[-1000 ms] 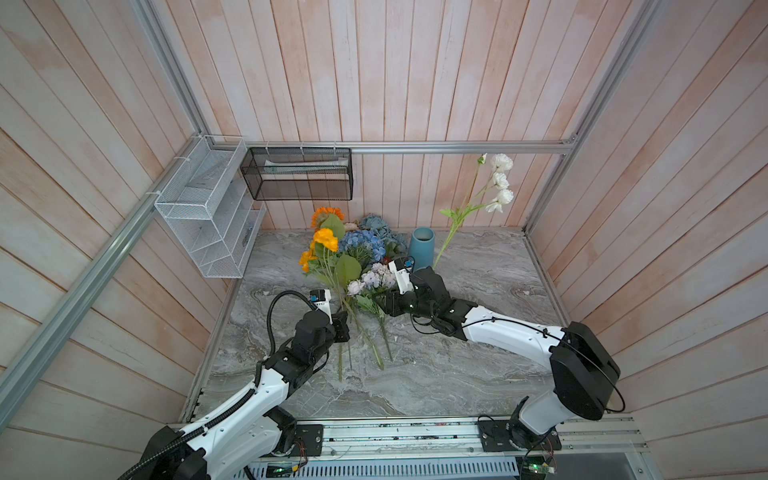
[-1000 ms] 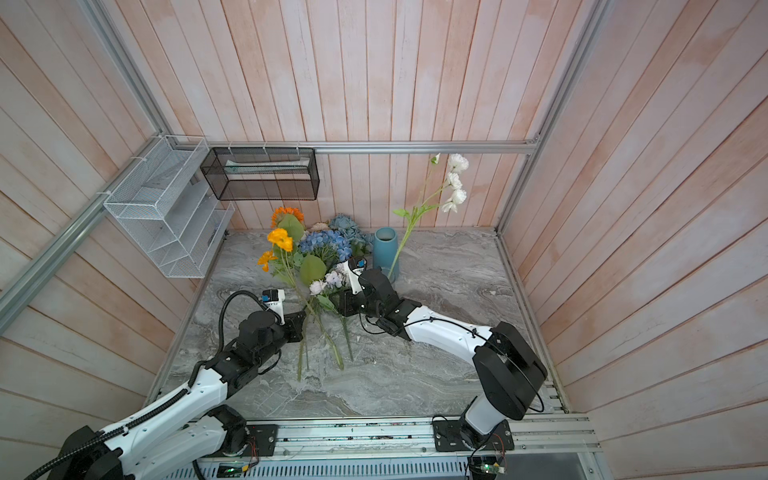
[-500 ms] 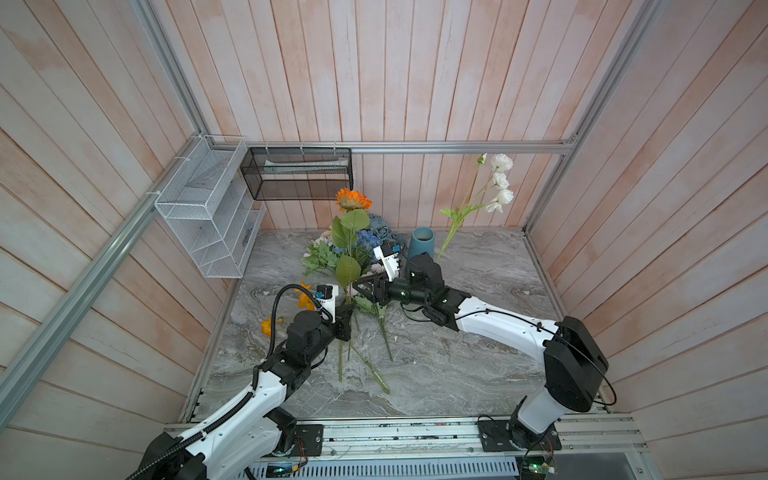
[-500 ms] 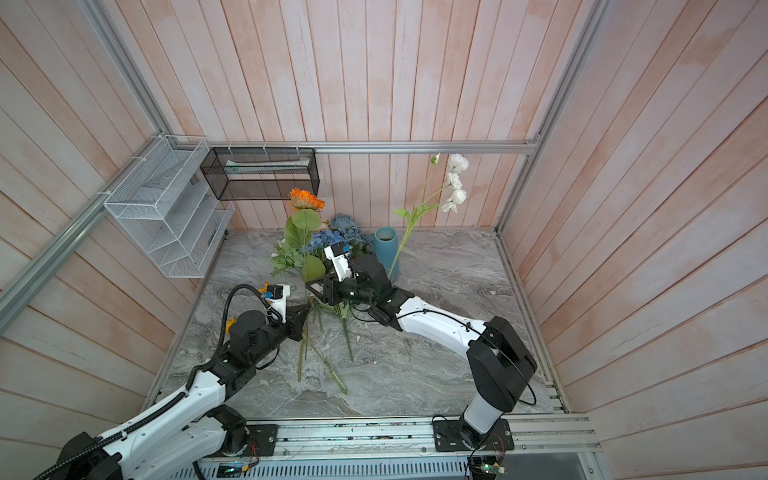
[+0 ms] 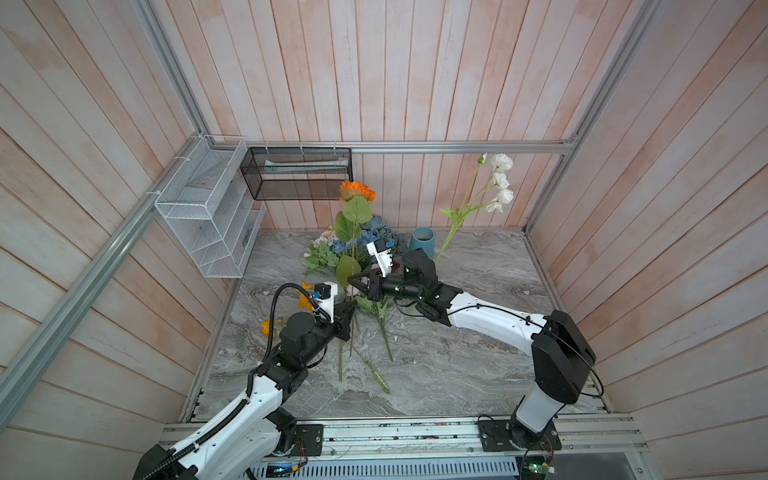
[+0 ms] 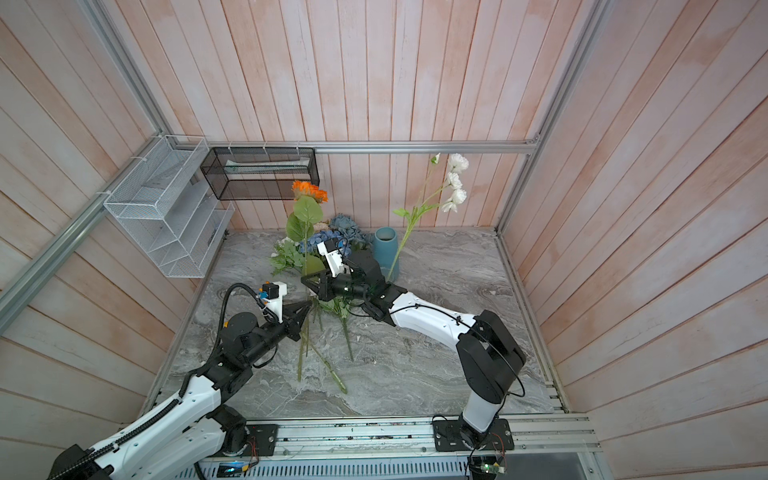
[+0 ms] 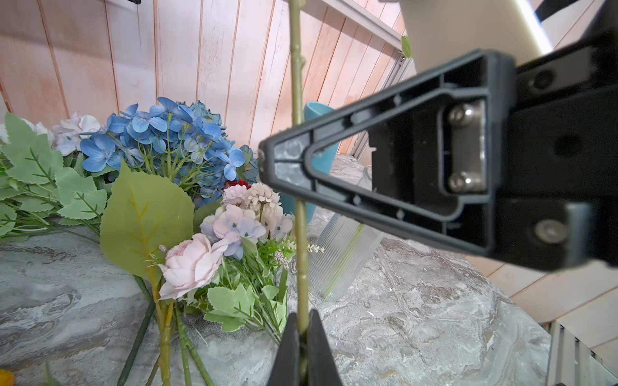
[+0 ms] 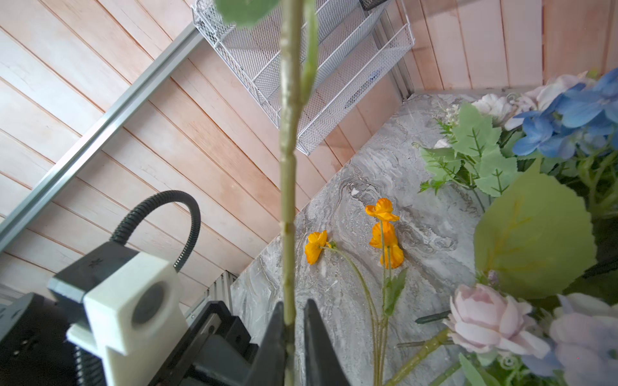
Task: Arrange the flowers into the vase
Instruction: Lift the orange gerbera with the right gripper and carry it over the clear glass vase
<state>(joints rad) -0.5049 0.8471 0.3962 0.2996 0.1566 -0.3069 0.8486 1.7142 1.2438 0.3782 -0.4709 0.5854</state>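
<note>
So the orange flower (image 5: 356, 192) is standing pretty much upright in the air, clear of the marble tabletop (image 5: 457, 365), bloom up by the back wall, with both arms on its long green stem (image 7: 301, 267). The left gripper (image 7: 303, 315) is pinched tight on the lower part of the stem. The right gripper (image 8: 294, 302) is closed down narrow on the same stem just above it, though the right wrist view shows a thin sliver of gap beside one finger.

It's not in the teal vase (image 5: 423, 247), which sits upright at the back, just past the right arm's wrist. The other flowers are heaped on the table behind the stem: blue hydrangea (image 7: 160, 140), a pale pink rose (image 7: 190, 264), leafy bits. A few yellow-orange poppies (image 8: 384, 230) lie flat off to the left. A white spray (image 5: 500, 183) leans up tall beside the teal vase. The left wrist view shows a green stem inside a tilted clear ribbed vase (image 7: 344, 254).
</note>
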